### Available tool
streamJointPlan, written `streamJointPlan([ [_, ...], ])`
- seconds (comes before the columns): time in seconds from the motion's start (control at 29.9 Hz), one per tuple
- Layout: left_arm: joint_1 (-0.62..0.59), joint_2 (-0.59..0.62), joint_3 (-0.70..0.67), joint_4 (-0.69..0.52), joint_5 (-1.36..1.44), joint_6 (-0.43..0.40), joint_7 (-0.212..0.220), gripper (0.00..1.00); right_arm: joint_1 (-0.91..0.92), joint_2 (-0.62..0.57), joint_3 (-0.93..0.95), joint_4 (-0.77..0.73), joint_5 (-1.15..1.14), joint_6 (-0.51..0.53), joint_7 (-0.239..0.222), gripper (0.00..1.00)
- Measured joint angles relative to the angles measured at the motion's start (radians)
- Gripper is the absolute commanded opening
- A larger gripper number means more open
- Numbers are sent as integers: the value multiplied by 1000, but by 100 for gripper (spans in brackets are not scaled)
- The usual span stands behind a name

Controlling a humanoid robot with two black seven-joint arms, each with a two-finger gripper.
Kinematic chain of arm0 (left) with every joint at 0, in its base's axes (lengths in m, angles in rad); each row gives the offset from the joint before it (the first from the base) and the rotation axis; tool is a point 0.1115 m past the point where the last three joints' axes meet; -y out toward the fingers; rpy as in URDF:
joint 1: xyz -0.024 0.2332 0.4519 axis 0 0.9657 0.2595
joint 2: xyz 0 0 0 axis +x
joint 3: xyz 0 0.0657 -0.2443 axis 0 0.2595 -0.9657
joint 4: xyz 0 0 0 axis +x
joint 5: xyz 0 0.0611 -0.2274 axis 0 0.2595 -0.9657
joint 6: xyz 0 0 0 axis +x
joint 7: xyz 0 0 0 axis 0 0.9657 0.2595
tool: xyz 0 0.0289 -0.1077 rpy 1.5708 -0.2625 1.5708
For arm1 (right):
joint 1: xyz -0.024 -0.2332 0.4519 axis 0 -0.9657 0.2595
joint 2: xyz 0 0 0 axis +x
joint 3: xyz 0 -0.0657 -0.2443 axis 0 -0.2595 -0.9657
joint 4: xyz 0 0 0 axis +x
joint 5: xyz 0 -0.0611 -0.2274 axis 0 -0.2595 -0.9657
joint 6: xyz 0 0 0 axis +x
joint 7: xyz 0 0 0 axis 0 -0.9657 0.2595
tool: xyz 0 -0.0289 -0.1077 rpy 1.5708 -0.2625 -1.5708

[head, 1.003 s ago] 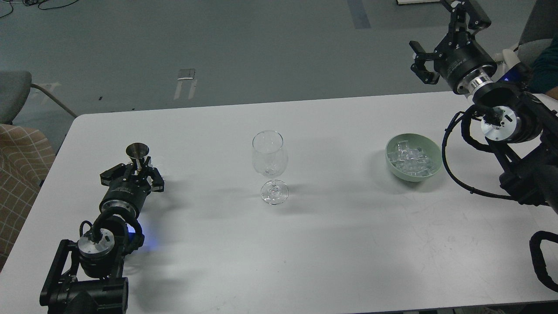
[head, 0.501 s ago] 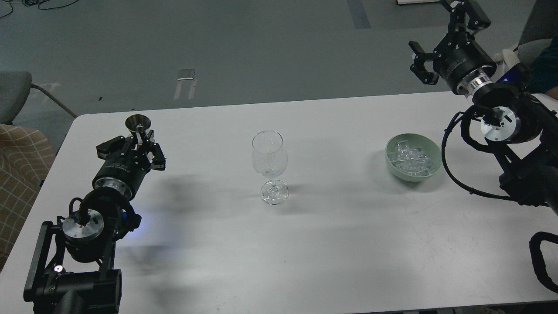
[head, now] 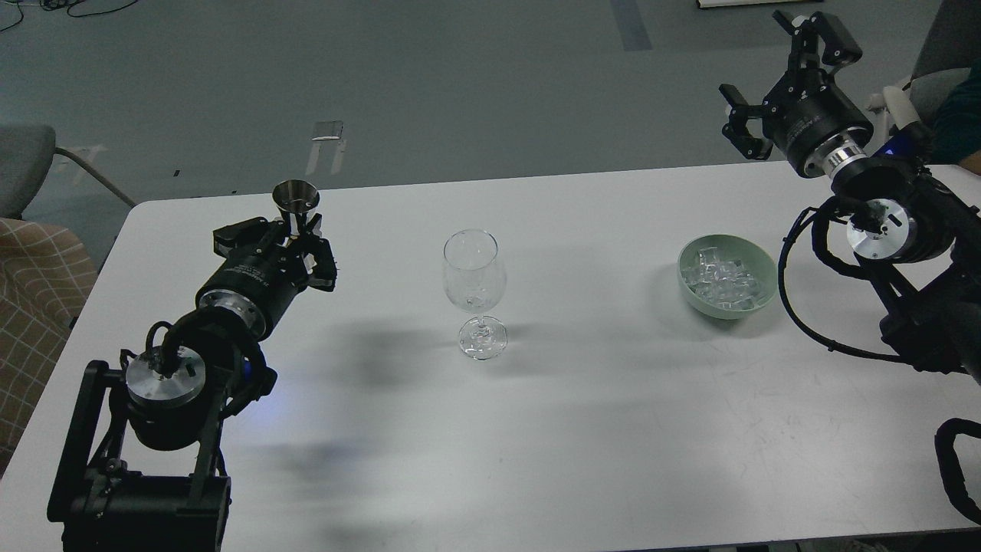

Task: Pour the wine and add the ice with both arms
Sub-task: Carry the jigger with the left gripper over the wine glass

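A clear stemmed wine glass (head: 474, 291) stands upright and looks empty at the middle of the white table (head: 598, 429). My left gripper (head: 295, 239) is shut on a small steel jigger cup (head: 296, 201) and holds it upright above the table, left of the glass. A pale green bowl (head: 761, 264) to the right holds a heap of clear ice cubes (head: 720, 280). My right gripper (head: 778, 73) is open and empty, raised beyond the table's far right edge, above and behind the bowl.
A chair with a checked cushion (head: 31, 291) stands off the table's left edge. A person's arm (head: 954, 123) shows at the far right edge. Grey floor lies beyond the table's far edge.
My left gripper has carried the jigger farther up and to the right, toward the wine glass. My right gripper has shifted only slightly.
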Motion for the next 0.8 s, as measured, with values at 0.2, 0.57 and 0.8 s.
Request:
streamJointPlan([
  [0.2,-10,0,60,-14,73,23,0,0,-2,0,0,6,0,0,0,100],
  [0.57,-40,0,155,-15,139,29,28,0,-5,-1,-2,12,0,0,0,100],
  [0.8,-63,0,181,-15,141,30,29,0,-9,0,-3,12,0,0,0,100],
])
